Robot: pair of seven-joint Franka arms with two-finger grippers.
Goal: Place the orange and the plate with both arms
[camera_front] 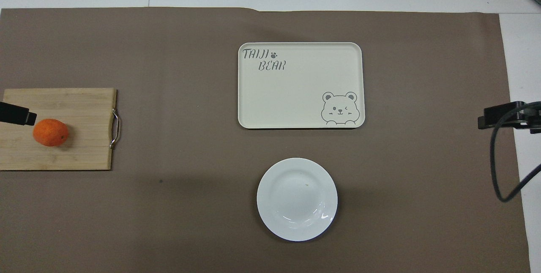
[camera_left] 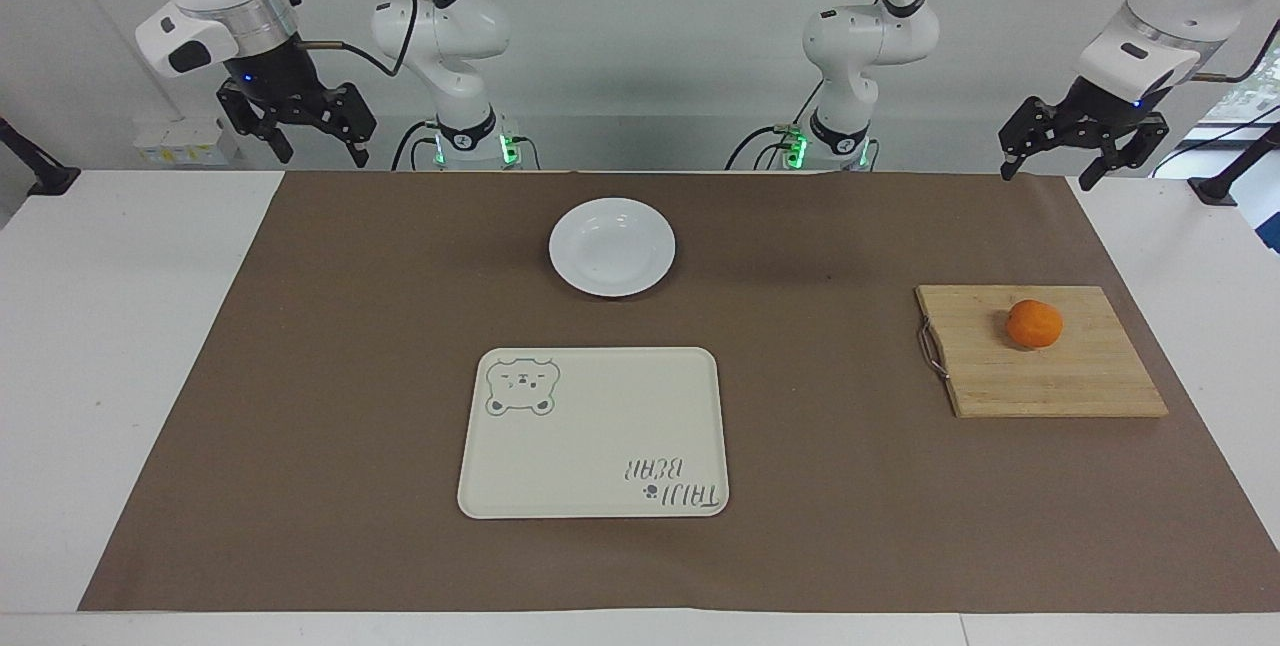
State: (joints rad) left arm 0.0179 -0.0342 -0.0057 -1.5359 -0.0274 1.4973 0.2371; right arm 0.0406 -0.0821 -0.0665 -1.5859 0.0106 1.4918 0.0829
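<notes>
While both grippers, left (camera_left: 1052,169) and right (camera_left: 315,150), hang jaws seemingly apart, orange (camera_left: 1034,323) sits on board (camera_left: 1060,376)

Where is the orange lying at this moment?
The orange lies on the wooden cutting board toward the left arm's end of the table. In the facing view it is at the right, well apart from the plate and the tray.

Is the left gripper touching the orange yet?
Apart. The facing view shows the left gripper raised, open, at the table's robot-side edge, with bare cutting board and mat between it and the orange.
</notes>
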